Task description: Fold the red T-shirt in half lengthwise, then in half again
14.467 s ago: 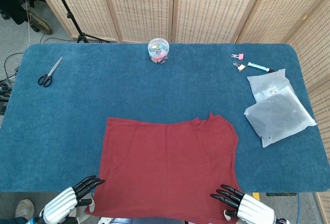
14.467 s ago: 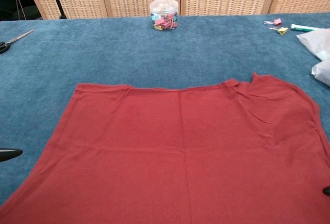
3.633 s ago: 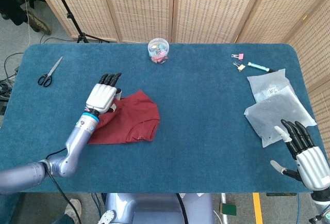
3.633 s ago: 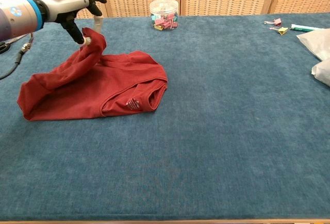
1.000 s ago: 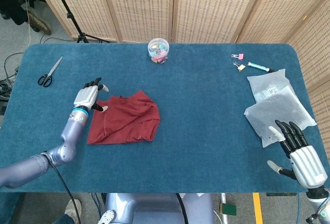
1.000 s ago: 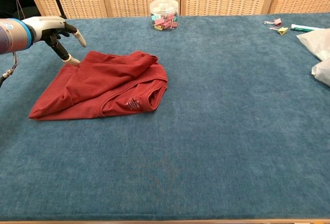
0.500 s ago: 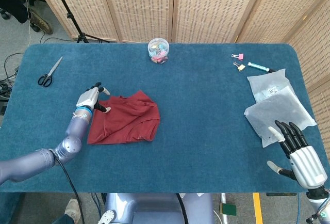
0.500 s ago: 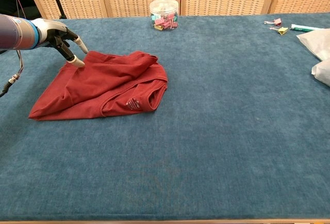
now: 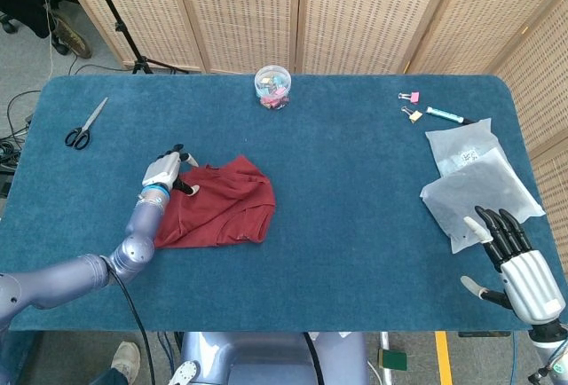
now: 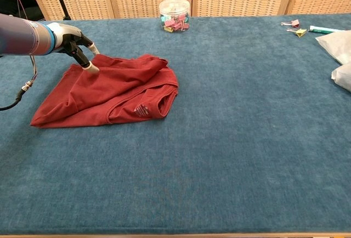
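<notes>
Looking: biggest thing first, down to the smallest.
Table point(image 9: 355, 252): a big blue table with everything on it.
Shirt point(image 9: 217, 212): the red shirt lies on the left part of the table. It is now a small lumpy bundle. A while ago it lay flat and wide at the near edge. The folds are not neat, and the neck hole shows at the front in the chest view.
Bags point(image 9: 475, 185): two see-through bags lie on the right side, well apart from the shirt.
Left hand point(image 9: 169, 170): it is at the far left corner of the shirt. Its white fingertips point(image 10: 90, 66) press on the cloth there. A second ago it was already at that corner. Now it has shifted a little on the cloth. I cannot tell if it is pinching the cloth or only pushing it down.
Right hand point(image 9: 515, 256): it is held up at the right, near the bags, with fingers spread and nothing in it. It is hardly moving now.
Scissors point(image 9: 84, 125): far left, alone.
Jar point(image 9: 272, 86): a small jar of clips at the back.
Pen and clips point(image 9: 430, 112): tiny things at the back right.
What it means: both folds look done, so I think the hand is only patting the corner flat. The bundle is still messy, so it may need more tidying.
</notes>
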### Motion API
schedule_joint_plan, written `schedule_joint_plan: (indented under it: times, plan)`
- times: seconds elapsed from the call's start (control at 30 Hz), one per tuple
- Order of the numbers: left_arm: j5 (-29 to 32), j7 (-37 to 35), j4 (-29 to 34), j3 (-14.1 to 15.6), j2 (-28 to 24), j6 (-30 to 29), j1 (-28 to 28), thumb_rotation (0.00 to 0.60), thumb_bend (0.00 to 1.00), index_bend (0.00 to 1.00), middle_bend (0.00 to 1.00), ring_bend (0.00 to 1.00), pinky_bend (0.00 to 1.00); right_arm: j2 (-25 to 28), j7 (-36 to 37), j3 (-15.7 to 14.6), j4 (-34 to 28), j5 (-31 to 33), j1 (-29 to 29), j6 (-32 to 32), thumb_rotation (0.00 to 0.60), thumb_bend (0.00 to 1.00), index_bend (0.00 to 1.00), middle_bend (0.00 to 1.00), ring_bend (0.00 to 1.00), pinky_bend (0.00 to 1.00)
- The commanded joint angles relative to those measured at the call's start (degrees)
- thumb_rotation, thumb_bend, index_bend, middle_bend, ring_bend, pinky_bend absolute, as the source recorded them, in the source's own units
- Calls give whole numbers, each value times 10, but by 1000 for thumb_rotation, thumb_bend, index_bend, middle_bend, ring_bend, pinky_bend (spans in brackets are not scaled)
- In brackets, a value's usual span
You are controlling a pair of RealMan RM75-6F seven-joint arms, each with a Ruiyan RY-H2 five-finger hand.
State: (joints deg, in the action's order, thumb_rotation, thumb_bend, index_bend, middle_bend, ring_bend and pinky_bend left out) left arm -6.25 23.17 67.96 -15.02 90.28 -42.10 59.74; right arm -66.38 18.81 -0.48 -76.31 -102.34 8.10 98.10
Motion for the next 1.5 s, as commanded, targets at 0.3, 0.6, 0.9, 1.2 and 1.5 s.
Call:
schedule_joint_plan:
  times: [0.3, 0.6, 0.9, 1.2, 1.5]
  plan:
    - [-23, -2, 2, -7, 13, -27, -5, 600, 405, 545, 0, 0, 0, 0, -1, -1, -1, -1, 0, 0, 600, 0, 0, 0, 0, 0]
    - [-45, -5, -3, -12, 24, -34, -12, 600, 488, 646, 0, 0, 0, 0, 0, 0, -1, 0, 0, 0, 600, 0, 0, 0, 0, 0]
    - [-70, -11, 8, -21, 24, -41, -22, 600, 583, 721, 0, 0, 0, 1, 2, 0, -1, 1, 0, 1, 600, 0, 0, 0, 0, 0]
    - [-127, -36, 81, -29, -9, -54, -45, 600, 598, 726, 0, 0, 0, 2, 2, 0, -2, -1, -1, 4, 600, 0, 0, 0, 0, 0]
    - [-200, -47, 189, -15, -43, -81, -66, 600, 599, 729, 0, 0, 0, 3, -2, -1, -5, -4, -2, 7, 600, 0, 0, 0, 0, 0]
